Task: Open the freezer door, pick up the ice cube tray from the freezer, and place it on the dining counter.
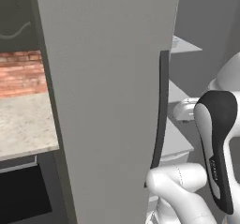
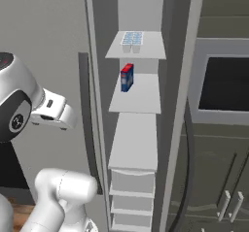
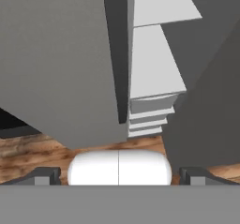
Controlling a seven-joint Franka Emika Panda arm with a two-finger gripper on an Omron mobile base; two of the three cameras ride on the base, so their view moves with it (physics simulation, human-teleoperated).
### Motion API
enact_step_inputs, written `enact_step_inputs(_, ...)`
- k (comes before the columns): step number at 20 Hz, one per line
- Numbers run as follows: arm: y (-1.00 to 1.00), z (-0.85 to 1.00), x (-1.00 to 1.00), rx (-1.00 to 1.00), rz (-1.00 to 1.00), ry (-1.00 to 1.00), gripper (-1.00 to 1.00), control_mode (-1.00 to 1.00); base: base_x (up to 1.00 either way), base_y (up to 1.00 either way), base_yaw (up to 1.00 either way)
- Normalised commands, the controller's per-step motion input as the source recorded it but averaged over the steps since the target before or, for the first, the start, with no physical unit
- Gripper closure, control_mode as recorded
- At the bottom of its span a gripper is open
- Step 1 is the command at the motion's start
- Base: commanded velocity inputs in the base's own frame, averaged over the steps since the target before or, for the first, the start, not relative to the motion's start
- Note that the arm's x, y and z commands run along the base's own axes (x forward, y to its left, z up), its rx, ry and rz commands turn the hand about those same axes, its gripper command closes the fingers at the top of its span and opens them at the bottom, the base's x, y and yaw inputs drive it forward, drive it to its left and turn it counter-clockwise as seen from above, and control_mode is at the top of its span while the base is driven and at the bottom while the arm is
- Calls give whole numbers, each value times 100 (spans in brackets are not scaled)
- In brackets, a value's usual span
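We list: freezer door (image 1: pixel 108 101) swung ajar, ice cube tray (image 2: pixel 132 39) on top freezer (image 2: pixel 138 129) shelf, pincer (image 3: pixel 119 176) tips spread apart, holding nothing.

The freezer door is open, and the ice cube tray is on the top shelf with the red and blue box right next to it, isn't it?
Not quite. The freezer door is open and the ice cube tray sits on the top shelf, but the red and blue box stands one shelf lower, as the right base view shows.
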Motion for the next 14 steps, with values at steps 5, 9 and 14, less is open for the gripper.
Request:
enact_step_inputs(5, 0, 0, 0, 0, 0, 0, -100, 100, 29, -14, -34)
enact_step_inputs(9, 0, 0, 0, 0, 0, 0, -100, 100, 26, -19, -32)
enact_step_inputs(14, 0, 0, 0, 0, 0, 0, -100, 100, 34, -21, -25)
